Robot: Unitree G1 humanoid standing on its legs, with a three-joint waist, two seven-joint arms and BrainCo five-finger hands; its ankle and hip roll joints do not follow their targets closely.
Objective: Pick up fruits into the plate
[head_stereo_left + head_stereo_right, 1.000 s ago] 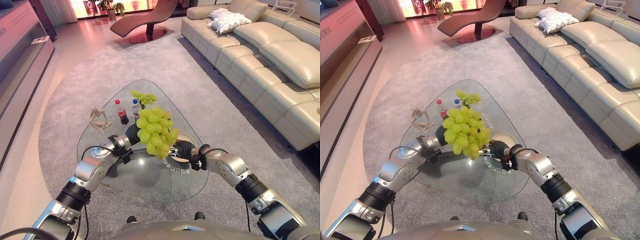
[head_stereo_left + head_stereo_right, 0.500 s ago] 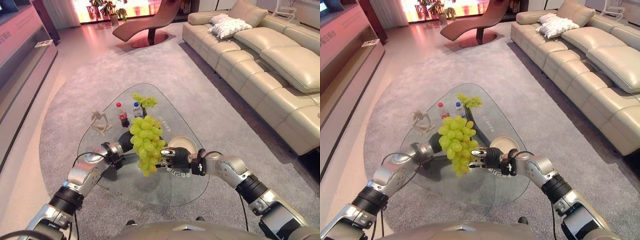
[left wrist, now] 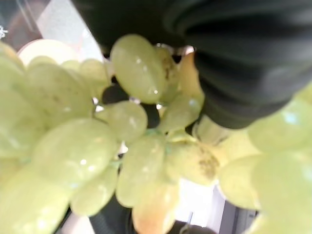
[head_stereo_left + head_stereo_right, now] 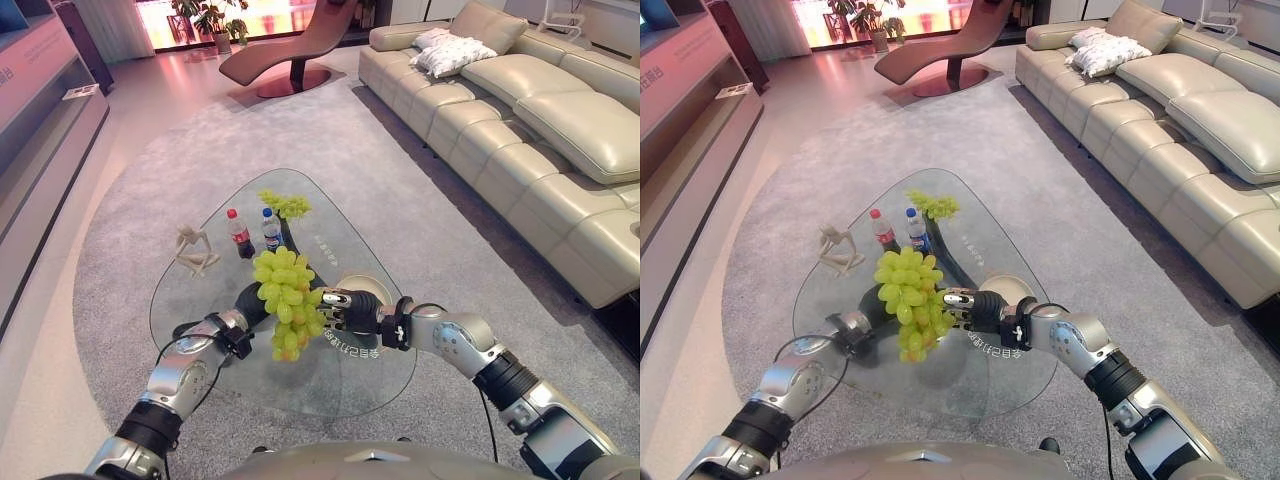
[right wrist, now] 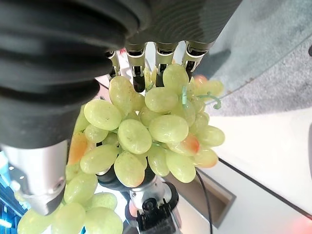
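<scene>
A big bunch of green grapes hangs well above the glass table. My left hand is behind it, and in the left wrist view its dark fingertips curl in among the grapes. From the other side my right hand lays straight fingers against the bunch. Just beyond the right hand a cream plate lies on the table. A smaller green bunch sits at the table's far side.
Two small bottles and a pale figurine stand on the far left part of the table. A beige sofa runs along the right, a brown lounge chair stands far back, and a low cabinet lines the left.
The bunch has come down a little, the left hand with it. The right hand's fingers now rest against the grapes. The camera has shifted slightly.
</scene>
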